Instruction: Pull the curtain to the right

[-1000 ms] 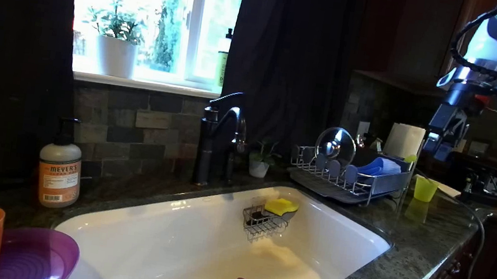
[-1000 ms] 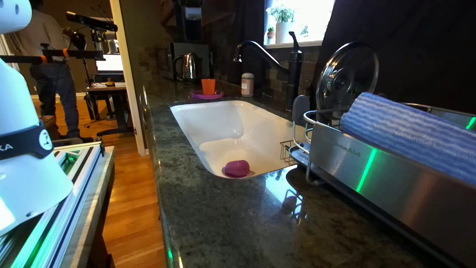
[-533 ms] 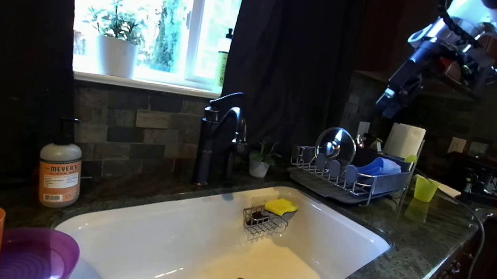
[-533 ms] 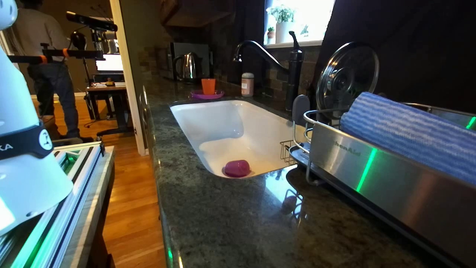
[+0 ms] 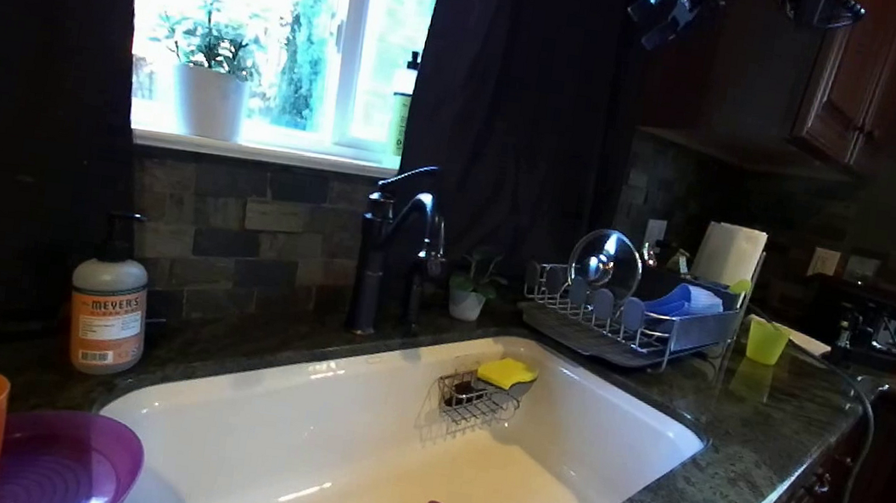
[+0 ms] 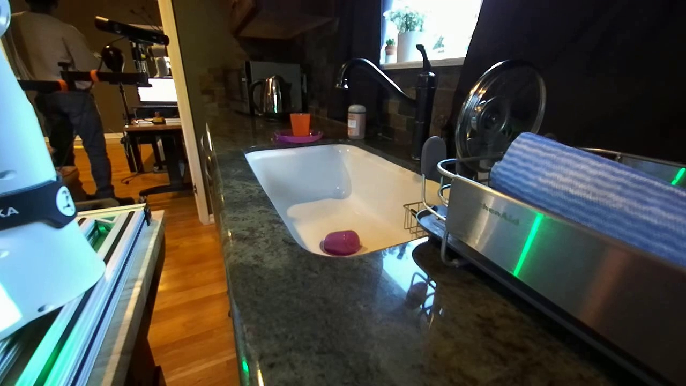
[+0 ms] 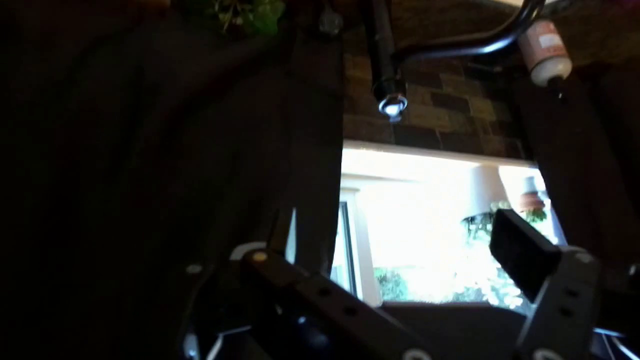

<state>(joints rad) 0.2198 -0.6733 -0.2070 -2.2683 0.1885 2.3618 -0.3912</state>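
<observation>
gripper [image 7: 395,232]: fingers spread, nothing held | curtain [image 5: 518,98]: likely light, limp, unbreakable | best hold: backlit side edge, ahead, between fingertips in wrist view

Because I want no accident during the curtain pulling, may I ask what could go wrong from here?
The end effector is open, and in the wrist view the edge of the curtain appears within its gap; it might pinch too little fabric and slip.
In an exterior view the curtain partly hides the bottle on the windowsill, so pulling could tip it.
The small potted plant sits in front of the curtain; swinging fabric might knock it.
</observation>
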